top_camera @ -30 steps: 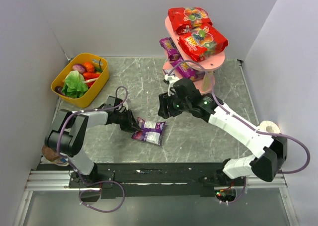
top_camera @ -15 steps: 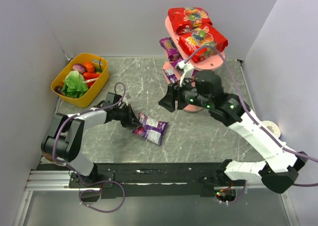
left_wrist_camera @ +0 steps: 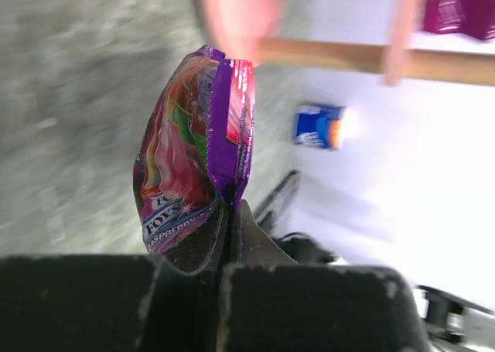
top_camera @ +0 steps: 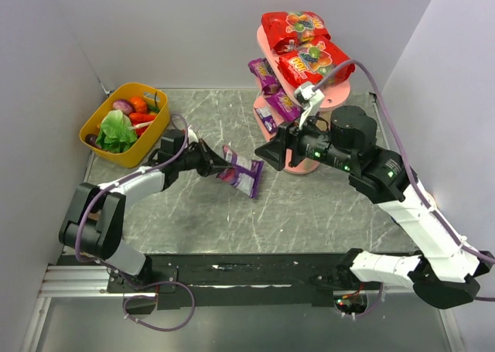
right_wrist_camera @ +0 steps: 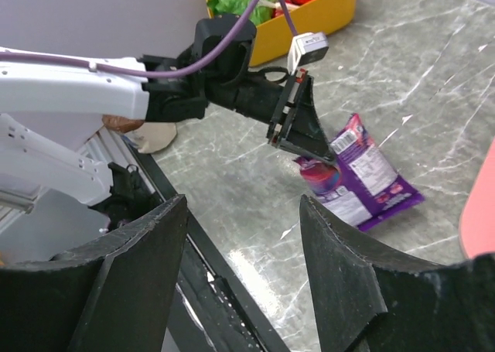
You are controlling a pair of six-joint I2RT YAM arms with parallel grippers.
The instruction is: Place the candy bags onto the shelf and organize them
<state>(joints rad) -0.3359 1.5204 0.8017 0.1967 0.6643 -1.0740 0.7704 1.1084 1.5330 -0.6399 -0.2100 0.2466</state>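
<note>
My left gripper [top_camera: 220,165] is shut on the edge of a purple candy bag [top_camera: 244,175], which hangs tilted over the table's middle; the left wrist view shows the bag [left_wrist_camera: 189,155] edge-on, pinched between the fingertips. My right gripper [top_camera: 268,152] hovers open just right of it, facing the bag [right_wrist_camera: 363,178], with nothing between its fingers [right_wrist_camera: 155,247]. The pink shelf [top_camera: 331,98] stands at the back right. Two red candy bags [top_camera: 305,46] lie on its top board. Purple bags [top_camera: 265,73] sit on the tiers below.
A yellow basket [top_camera: 148,141] of toy vegetables stands at the back left, also seen in the right wrist view [right_wrist_camera: 317,23]. White walls close in the table on three sides. A black rail [top_camera: 247,271] runs along the near edge.
My left gripper shut on the purple bag and carried it up and right, toward the shelf. The right arm rose, its gripper still open.
</note>
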